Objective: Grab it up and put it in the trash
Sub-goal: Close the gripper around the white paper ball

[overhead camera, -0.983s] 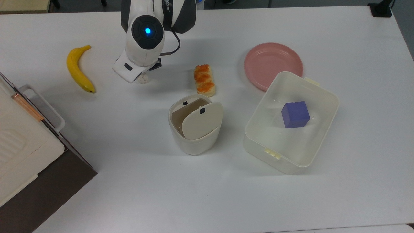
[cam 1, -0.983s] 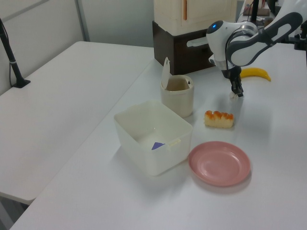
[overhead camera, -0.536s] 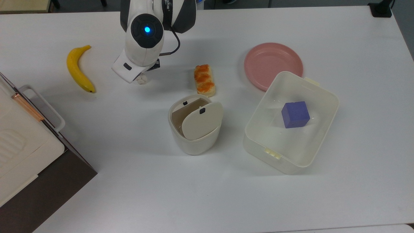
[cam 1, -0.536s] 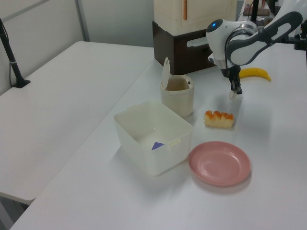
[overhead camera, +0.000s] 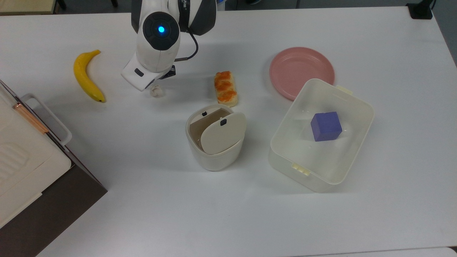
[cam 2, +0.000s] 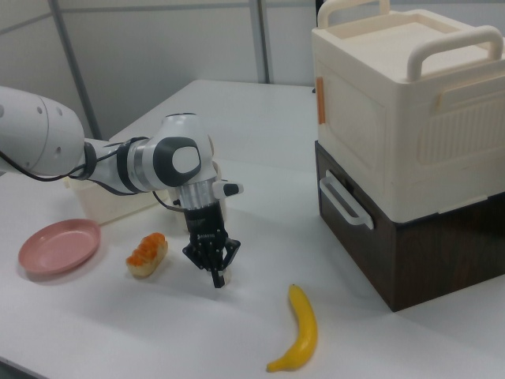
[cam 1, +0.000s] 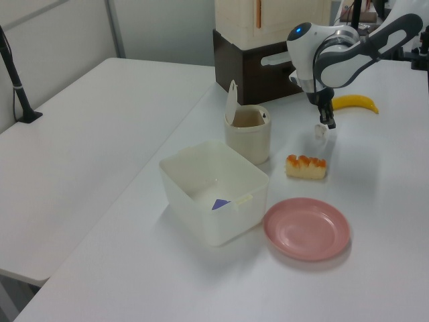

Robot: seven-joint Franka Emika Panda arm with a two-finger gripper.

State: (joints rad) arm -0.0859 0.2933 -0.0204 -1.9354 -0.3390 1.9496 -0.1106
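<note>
The paper wad is a tiny crumpled white ball, lying loose on the white table between the banana and the bread slice. My gripper points down at a slant and is shut just above it, the wad showing at the fingertips. In the left view the wad lies just left of and below the fingertips. The trash is a small cream round bin, its swing lid tilted open; it stands toward the top view's lower right of the gripper. In the left view the trash is left of the gripper.
A banana lies at the top view's left of the gripper and a bread slice at its right. A pink plate and a cream rectangular container holding a purple cube sit farther right. A stacked box fills the lower left corner.
The arm has risen a little, and the paper wad shows more fully under the hand in the top view. Nothing else has moved.
</note>
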